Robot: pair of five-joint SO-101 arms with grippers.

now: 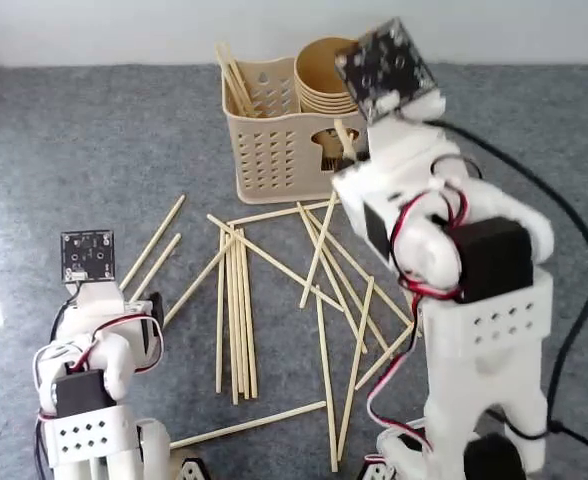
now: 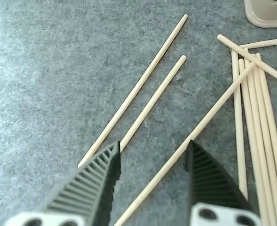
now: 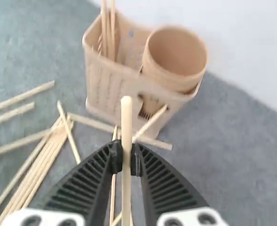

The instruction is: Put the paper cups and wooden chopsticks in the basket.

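A beige slotted basket (image 1: 269,150) stands at the back of the table and holds a stack of paper cups (image 1: 324,75) and a few chopsticks (image 1: 236,82). My right gripper (image 3: 125,153) is shut on one wooden chopstick (image 3: 126,120), held upright just in front of the basket (image 3: 108,87) and the cups (image 3: 174,56). The held chopstick (image 1: 346,140) shows in front of the basket's front wall. My left gripper (image 2: 153,149) hangs open low over the mat at the front left. A loose chopstick (image 2: 214,113) runs between its fingers, and two more (image 2: 138,84) lie just beyond.
Several loose chopsticks (image 1: 236,320) lie scattered over the grey mat (image 1: 94,150) between the two arms, some bundled in parallel, some crossed. The right arm's white body (image 1: 474,300) towers over the right side of the pile.
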